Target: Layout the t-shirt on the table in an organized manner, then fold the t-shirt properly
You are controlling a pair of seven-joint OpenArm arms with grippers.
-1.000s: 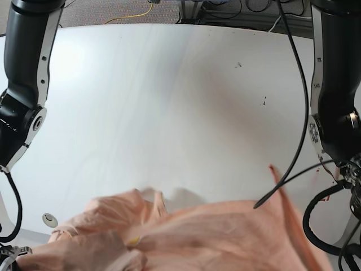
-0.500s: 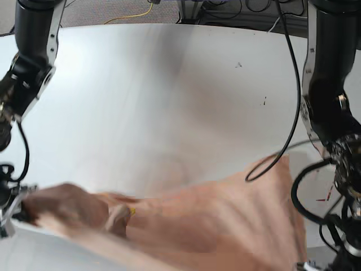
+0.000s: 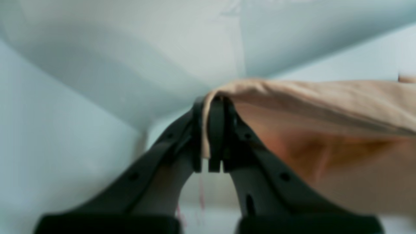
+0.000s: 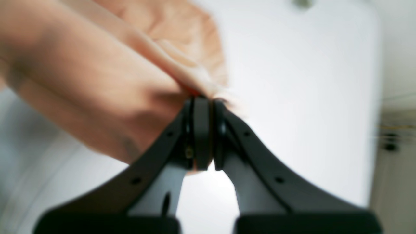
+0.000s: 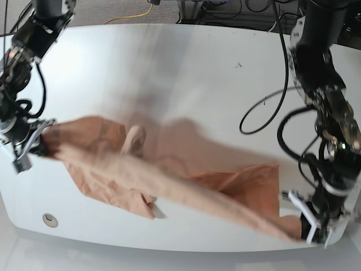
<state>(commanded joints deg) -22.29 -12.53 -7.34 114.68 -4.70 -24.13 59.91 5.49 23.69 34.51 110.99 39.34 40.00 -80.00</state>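
White tabletop (image 5: 186, 84) fills the base view, glossy, with a small round grommet (image 5: 49, 218) near its front left corner. Above it the t-shirt (image 5: 169, 180) hangs stretched in a long blurred band, running from the tabletop's left edge down to its front right corner, with loose folds drooping under the middle. Its shadow falls on the tabletop just behind it. At the left edge, the right hand (image 4: 204, 107) is pressed together on a bunched edge of the t-shirt, cloth spilling away from the fingertips. At the front right corner, the left hand (image 3: 211, 107) pinches a thin hem between closed fingers (image 3: 216, 130). A black cable (image 5: 265, 107) loops beside the left arm.
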